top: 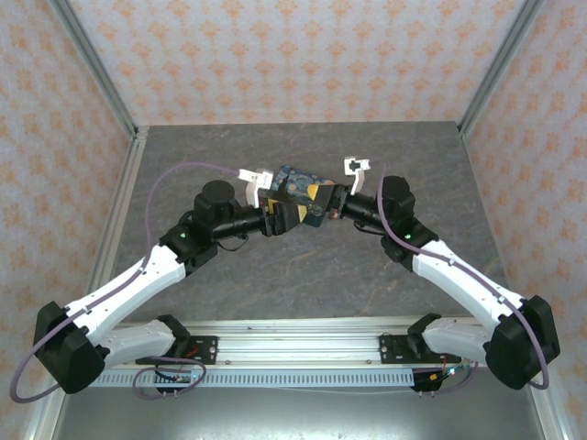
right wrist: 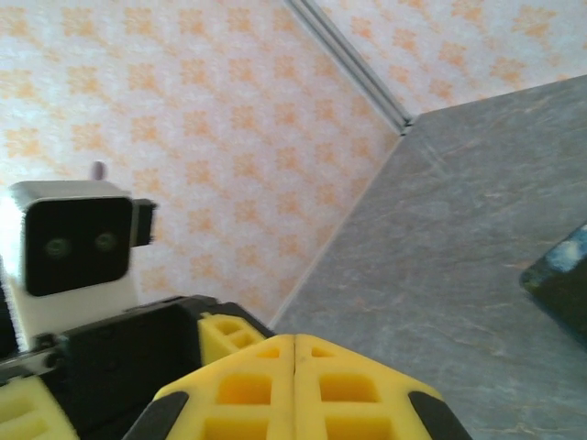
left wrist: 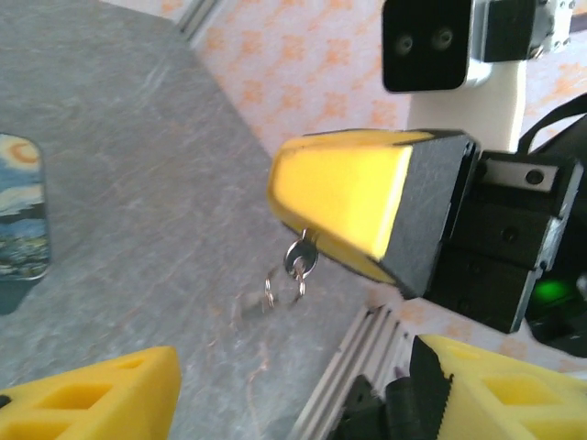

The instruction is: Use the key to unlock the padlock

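In the left wrist view my right gripper point(left wrist: 341, 194) is shut, and the small metal key point(left wrist: 301, 258) pokes out under its yellow fingertips with a thin wire ring point(left wrist: 271, 291) dangling from it. My left gripper point(left wrist: 293, 396) is open just below, its fingers wide apart and holding nothing. From above, both grippers meet mid-table: the left gripper point(top: 275, 218) and the right gripper point(top: 325, 203) hover well above the night-sky printed box point(top: 295, 181). In the right wrist view the pads point(right wrist: 248, 385) press flat together. The padlock is hidden.
The box's edge shows at the left point(left wrist: 18, 215) and at the right point(right wrist: 561, 275). An aluminium frame rail point(left wrist: 362, 353) runs along the table's edge below the grippers. Patterned walls point(top: 293, 55) enclose the grey table point(top: 303, 275).
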Controlling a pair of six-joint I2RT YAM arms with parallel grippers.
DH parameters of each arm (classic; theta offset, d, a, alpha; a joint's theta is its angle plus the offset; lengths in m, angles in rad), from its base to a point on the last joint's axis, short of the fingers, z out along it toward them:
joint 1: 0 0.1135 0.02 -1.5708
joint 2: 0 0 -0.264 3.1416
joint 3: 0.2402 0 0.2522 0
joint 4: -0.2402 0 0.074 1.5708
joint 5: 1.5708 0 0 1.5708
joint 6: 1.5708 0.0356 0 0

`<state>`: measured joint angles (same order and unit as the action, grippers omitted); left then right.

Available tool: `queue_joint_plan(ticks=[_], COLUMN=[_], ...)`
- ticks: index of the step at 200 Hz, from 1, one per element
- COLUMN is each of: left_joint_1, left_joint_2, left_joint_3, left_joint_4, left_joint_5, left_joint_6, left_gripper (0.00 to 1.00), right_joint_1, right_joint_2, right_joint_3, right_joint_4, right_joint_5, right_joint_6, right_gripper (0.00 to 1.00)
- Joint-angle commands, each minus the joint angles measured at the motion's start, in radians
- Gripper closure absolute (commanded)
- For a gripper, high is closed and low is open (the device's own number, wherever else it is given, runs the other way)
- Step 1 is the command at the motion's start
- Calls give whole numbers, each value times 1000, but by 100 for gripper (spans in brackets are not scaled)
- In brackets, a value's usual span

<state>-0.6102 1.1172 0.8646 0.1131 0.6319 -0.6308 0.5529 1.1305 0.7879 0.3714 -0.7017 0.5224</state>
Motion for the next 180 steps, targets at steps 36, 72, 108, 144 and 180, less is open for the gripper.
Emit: queue_joint_plan(ticks=[36, 72, 108, 144, 180], left_joint_1=[7, 6, 6, -3, -25], left_joint_2=[64, 63, 78, 77, 100], left_joint_3=[-75, -88, -114, -106, -97], left_joint_4=[384, 427, 542, 548, 552], left_joint_5=[51, -4, -21, -5, -8], left_joint_6=[-189, -233, -309, -312, -306], left_gripper=[40, 50, 60, 60, 60], right_joint_1=[-4, -2, 4, 13, 23], right_joint_2=[-8, -5, -5, -5, 0], right_joint_3=[-73, -73, -61, -55, -42], right_joint_4=[316, 345, 326, 299, 294], right_joint_5=[27, 38, 25, 33, 33], right_joint_6=[269, 329, 327, 309, 301], right_gripper=[100, 100, 100, 100, 100])
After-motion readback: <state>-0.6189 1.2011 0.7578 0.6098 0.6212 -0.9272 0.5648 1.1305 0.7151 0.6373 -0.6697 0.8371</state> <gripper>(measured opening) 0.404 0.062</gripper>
